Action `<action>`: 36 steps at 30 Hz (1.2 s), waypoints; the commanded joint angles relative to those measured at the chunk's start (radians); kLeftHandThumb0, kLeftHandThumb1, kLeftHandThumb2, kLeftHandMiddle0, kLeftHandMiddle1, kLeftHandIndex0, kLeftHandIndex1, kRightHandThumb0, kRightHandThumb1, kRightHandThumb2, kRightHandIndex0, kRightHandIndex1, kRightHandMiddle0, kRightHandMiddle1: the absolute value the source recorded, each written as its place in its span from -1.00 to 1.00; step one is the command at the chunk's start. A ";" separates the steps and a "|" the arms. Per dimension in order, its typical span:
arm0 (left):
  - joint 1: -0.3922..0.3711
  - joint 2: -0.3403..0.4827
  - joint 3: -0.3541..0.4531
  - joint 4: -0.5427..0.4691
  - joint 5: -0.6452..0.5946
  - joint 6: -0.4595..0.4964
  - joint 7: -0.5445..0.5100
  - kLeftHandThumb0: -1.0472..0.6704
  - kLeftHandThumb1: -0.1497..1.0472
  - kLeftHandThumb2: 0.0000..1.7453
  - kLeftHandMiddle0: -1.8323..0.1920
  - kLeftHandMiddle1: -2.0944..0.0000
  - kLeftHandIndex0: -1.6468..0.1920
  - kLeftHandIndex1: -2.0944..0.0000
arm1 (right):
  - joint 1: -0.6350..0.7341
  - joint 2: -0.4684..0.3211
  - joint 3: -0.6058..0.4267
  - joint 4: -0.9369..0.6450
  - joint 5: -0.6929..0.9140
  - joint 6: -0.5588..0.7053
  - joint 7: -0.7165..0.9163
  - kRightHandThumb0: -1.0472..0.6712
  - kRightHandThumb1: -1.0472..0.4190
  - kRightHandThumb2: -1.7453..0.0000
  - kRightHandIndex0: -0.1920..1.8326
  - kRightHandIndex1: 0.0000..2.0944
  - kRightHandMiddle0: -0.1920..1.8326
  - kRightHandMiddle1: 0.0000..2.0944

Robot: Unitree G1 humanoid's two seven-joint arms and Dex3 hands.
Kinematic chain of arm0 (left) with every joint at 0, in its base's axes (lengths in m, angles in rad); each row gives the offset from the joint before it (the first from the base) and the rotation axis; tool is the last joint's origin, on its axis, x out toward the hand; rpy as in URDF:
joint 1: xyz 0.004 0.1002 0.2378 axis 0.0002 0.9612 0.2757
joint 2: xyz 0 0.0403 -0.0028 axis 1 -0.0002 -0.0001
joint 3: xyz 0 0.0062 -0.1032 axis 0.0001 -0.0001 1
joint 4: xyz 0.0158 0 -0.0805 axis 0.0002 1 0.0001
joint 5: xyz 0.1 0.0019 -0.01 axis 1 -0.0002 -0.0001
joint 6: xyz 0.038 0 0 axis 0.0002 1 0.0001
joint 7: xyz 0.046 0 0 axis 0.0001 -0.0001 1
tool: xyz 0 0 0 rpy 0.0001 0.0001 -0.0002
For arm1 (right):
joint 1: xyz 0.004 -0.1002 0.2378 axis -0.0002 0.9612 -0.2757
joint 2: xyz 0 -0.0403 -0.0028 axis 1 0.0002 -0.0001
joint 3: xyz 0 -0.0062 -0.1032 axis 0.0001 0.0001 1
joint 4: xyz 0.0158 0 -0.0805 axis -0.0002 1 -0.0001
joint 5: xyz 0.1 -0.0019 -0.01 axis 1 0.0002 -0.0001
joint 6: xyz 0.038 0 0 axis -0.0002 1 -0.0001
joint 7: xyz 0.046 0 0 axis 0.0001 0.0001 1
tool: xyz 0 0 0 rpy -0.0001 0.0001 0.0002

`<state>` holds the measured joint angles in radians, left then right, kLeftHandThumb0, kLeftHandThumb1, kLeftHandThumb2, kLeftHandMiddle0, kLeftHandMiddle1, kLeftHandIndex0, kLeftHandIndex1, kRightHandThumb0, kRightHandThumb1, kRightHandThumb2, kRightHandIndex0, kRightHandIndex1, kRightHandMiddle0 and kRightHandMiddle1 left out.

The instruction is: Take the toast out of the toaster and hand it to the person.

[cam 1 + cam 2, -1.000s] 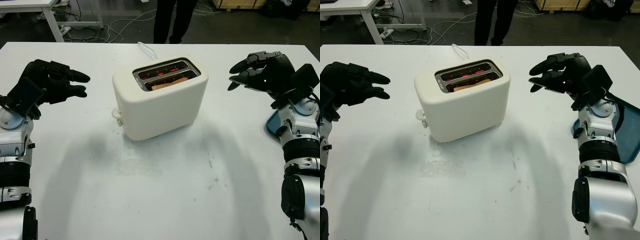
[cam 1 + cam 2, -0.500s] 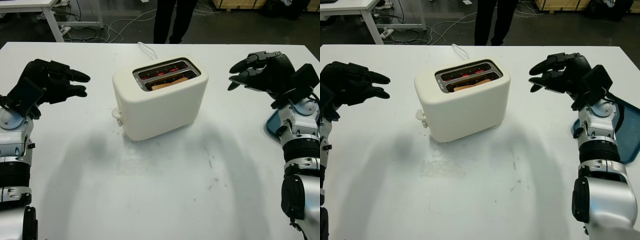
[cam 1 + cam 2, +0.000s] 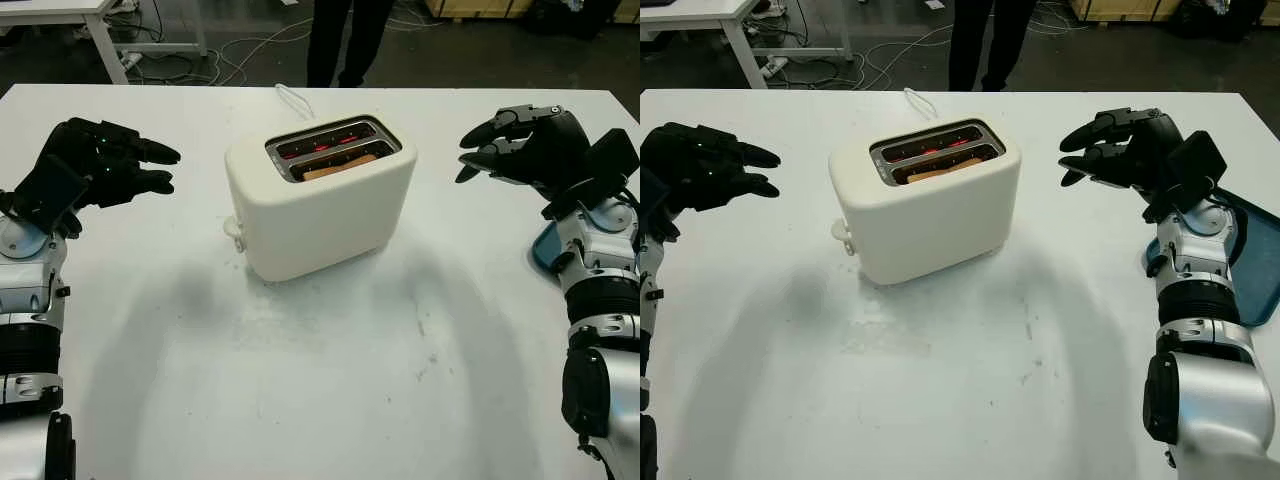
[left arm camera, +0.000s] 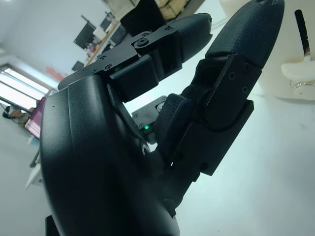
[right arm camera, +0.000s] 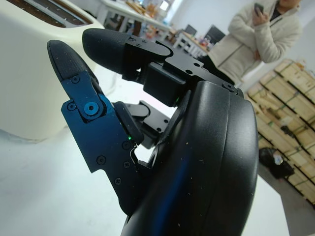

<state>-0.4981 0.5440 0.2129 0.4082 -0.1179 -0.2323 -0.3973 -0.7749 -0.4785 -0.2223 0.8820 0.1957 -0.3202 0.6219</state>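
Note:
A cream two-slot toaster (image 3: 320, 197) stands in the middle of the white table (image 3: 320, 380). A slice of toast (image 3: 340, 166) sits low in the nearer slot; the farther slot glows red. My left hand (image 3: 140, 165) hovers open above the table to the left of the toaster, well apart from it. My right hand (image 3: 490, 148) hovers open to the right of the toaster, fingers pointing toward it, holding nothing. A person (image 3: 345, 35) in dark trousers stands beyond the table's far edge; a person in a light jacket (image 5: 258, 34) appears in the right wrist view.
A blue tray (image 3: 1255, 265) lies at the table's right edge beside my right forearm. The toaster's white cord (image 3: 290, 98) runs off the far edge. Its lever knob (image 3: 233, 228) sticks out on the left end. Cables and a desk stand on the floor behind.

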 commanded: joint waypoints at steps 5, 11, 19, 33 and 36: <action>-0.001 -0.007 0.000 0.002 0.001 0.001 0.006 -1.00 0.51 -1.00 -0.65 0.85 -0.75 0.99 | -0.016 0.007 -0.009 0.004 0.016 -0.004 0.008 -0.41 -0.43 1.00 0.46 -0.27 0.44 -0.59; 0.002 -0.006 0.000 -0.007 0.004 0.011 0.012 -1.00 0.51 -1.00 -0.65 0.85 -0.76 0.99 | -0.019 0.006 -0.010 0.011 0.024 0.000 0.018 -0.42 -0.43 1.00 0.46 -0.26 0.43 -0.59; -0.001 -0.010 0.001 0.010 0.002 -0.017 0.007 -1.00 0.52 -1.00 -0.65 0.86 -0.75 1.00 | -0.011 0.002 0.004 -0.006 0.006 -0.004 -0.012 -0.45 -0.43 1.00 0.46 -0.26 0.44 -0.58; -0.002 -0.009 0.000 0.010 0.002 -0.008 0.007 -1.00 0.51 -1.00 -0.65 0.86 -0.75 1.00 | -0.013 0.005 0.001 -0.008 0.017 0.005 0.000 -0.43 -0.42 1.00 0.45 -0.25 0.43 -0.56; -0.001 -0.010 -0.001 -0.002 0.003 0.006 0.012 -1.00 0.50 -1.00 -0.65 0.86 -0.75 1.00 | -0.014 0.005 0.001 -0.003 0.014 -0.003 -0.003 -0.43 -0.42 1.00 0.45 -0.25 0.43 -0.56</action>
<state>-0.4981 0.5393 0.2129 0.4112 -0.1178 -0.2329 -0.3951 -0.7795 -0.4785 -0.2195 0.8810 0.2074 -0.3199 0.6196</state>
